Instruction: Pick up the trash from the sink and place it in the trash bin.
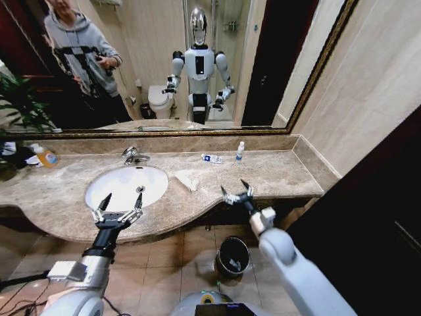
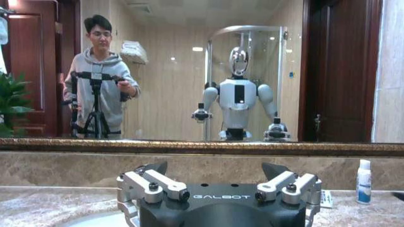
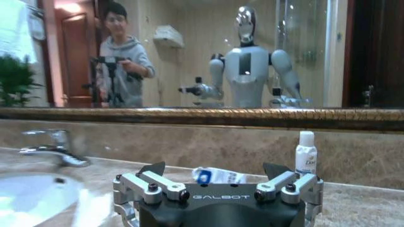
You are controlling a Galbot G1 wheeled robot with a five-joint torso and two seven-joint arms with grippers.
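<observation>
We see a white-and-blue tube [image 1: 211,158] and a small white bottle [image 1: 240,152] on the counter [image 1: 283,172]. Both our grippers, left [image 1: 118,206] and right [image 1: 238,191], are spread and read "GALBOT".

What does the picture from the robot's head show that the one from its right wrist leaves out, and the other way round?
Head view alone: the dark trash bin on the tiled floor below the counter, the crumpled white tissue beside the sink, the orange-yellow soap bottle, and the left gripper hovering open over the basin's front edge.

Right wrist view alone: a close look at the right gripper, fingers apart, low over the counter.

Both: the chrome faucet, the white-and-blue tube, the small white-capped bottle, and the mirror.
</observation>
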